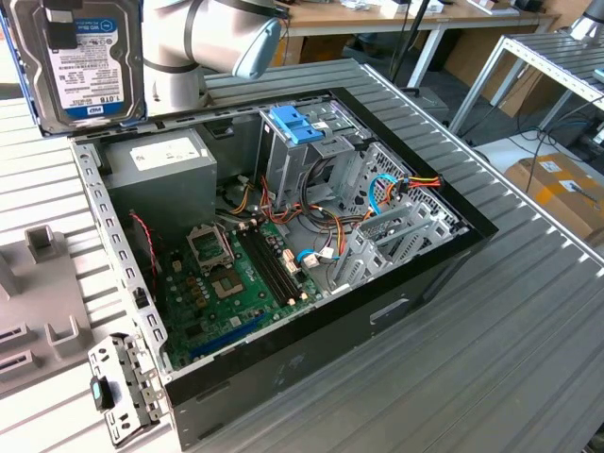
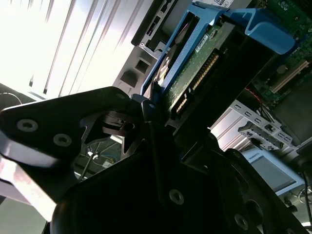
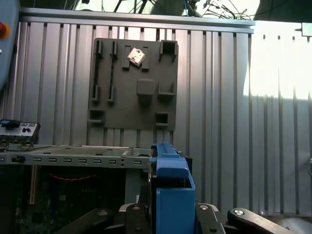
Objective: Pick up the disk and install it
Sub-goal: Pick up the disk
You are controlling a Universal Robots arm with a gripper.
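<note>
The disk (image 1: pixel 90 61) hangs in the air at the exterior view's upper left, label side toward the camera, above the table beyond the far corner of the open computer case (image 1: pixel 283 236). In the second wrist view my gripper (image 2: pixel 156 114) is shut on the disk (image 2: pixel 204 58), its black fingers (image 2: pixel 146 109) clamped on the end with the circuit board and connector showing between bright blue rails. In the first wrist view a blue rail of the disk (image 3: pixel 170 190) stands up between the finger bases, over the case's edge.
Inside the case are a paler blue drive tray (image 1: pixel 297 123), a grey power supply box (image 1: pixel 160 165), the green mainboard (image 1: pixel 231 283) and loose cables. A grey fixture plate (image 3: pixel 134 83) lies on the ribbed table beside the case, and a metal bracket (image 1: pixel 118 387) lies near the case's front corner.
</note>
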